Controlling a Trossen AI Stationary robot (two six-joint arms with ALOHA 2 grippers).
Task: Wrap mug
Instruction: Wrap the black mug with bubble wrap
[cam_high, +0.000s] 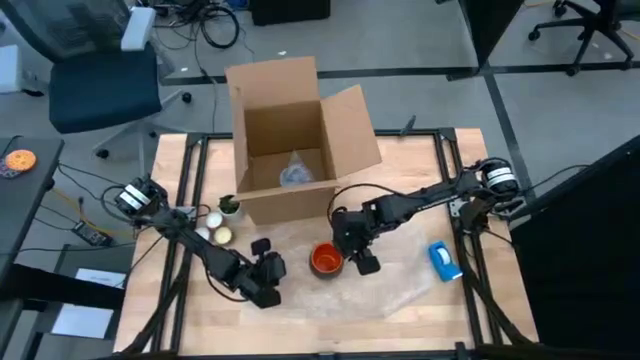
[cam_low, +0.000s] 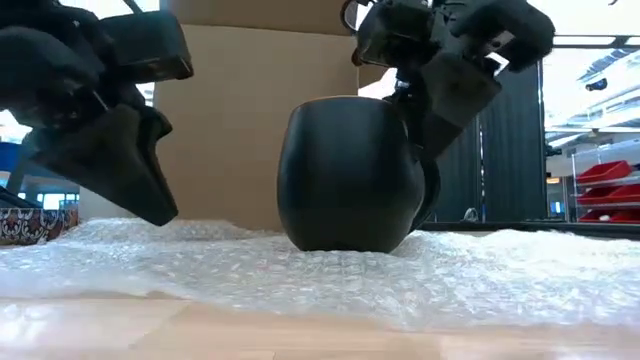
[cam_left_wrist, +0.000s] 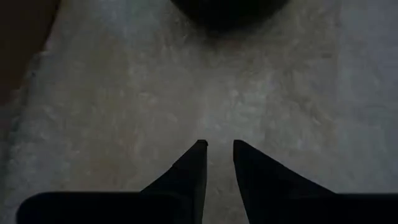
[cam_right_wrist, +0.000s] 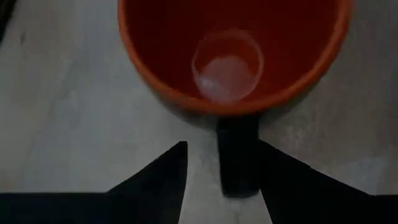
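Near the table's middle, on the sheet of bubble wrap (cam_high: 400, 285), sits the mug (cam_high: 326, 260) — upright, orange inside facing up, dark handle (cam_right_wrist: 238, 152) pointing toward the right gripper (cam_high: 362, 262).

Starting at the left: left arm reaching in along the table, left gripper (cam_high: 268, 280) hovering low over the wrap just beside the mug, not touching it. Fingers (cam_left_wrist: 186, 177) nearly together with only a thin slit between the tips, holding nothing; dark curve of the mug just ahead of them in the left wrist view.

Moving to the middle: mug standing free on the wrap, one of it, round and dark from table height (cam_low: 350, 172). Right behind it, one open cardboard box (cam_high: 295, 135), flaps up, something pale and crumpled at its bottom. Beside the box's left front corner, a small cluster — one little potted plant (cam_high: 229, 206) and three pale round things (cam_high: 215, 228), well clear of both grippers.

Over to the right: right gripper just beside the mug on its handle side, fingers spread wide, the handle lying between them in the right wrist view, not pinched. Cannot tell whether either finger touches it. Further right, just past the wrap, one blue tape dispenser (cam_high: 444, 260), apart from the mug.

Nothing between either gripper and the mug.
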